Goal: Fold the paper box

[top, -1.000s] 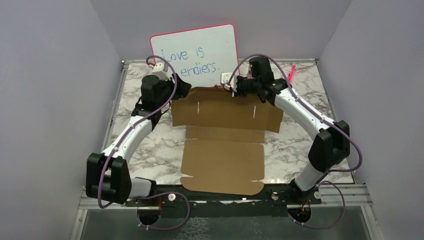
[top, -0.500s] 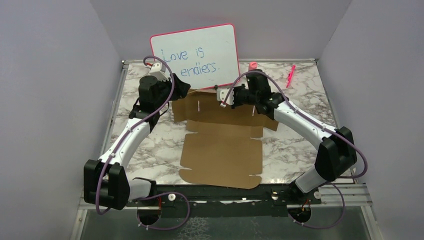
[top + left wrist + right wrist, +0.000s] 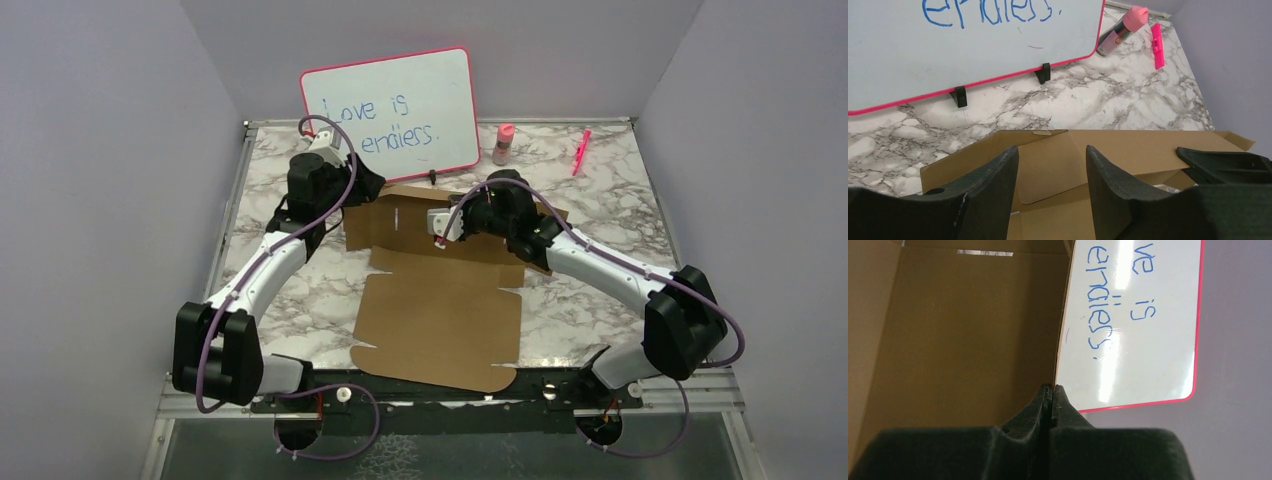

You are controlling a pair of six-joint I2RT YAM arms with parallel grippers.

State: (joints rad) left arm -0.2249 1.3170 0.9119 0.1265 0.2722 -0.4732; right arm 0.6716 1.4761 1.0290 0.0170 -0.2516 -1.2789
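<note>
One paper box (image 3: 440,320) lay mid-tabletop (image 3: 600,210), its far panel raised before one whiteboard (image 3: 390,110). Your right gripper (image 3: 1050,387) pinched that panel's edge; your left gripper (image 3: 1052,151) gaped wide by its left end.

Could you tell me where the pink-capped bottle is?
In the top view the bottle sits at the table's far edge, between the whiteboard and the pink marker.

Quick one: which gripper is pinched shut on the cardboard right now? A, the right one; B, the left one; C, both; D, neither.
A: in the right wrist view the right gripper is closed on a raised edge of the paper box, while the left gripper stands open.
</note>
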